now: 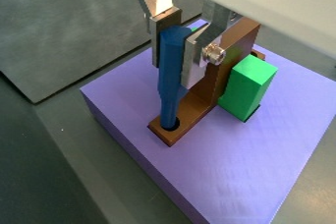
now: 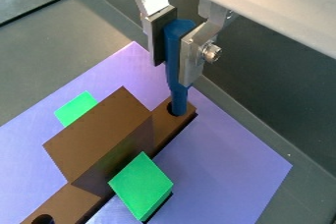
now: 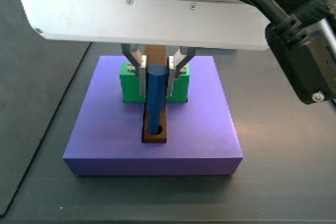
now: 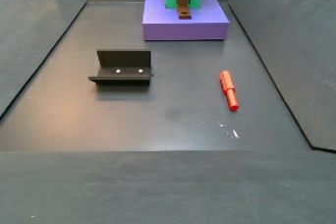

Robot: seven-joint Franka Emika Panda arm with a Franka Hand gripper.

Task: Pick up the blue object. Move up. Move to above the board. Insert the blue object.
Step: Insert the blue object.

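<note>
While my gripper [image 1: 175, 43] clamps the thin, bright blue stick [image 1: 171, 81] near its top, its tip sits in the long brown plank's [image 2: 105, 140] hole; it looks light, stiff, slippery, so I grip high.

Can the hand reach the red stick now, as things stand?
Probably not yet: the hand is shut on the blue stick at the board. The red stick lies free on the floor.

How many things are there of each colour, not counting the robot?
Blue: 1, the blue object, held upright between the gripper's fingers, its lower end in the board's hole
Brown: 1, the board
Green: 2, blocks
Purple: 1, platform
Red: 1, stick
Dark: 1, fixture
Total: 7
</note>
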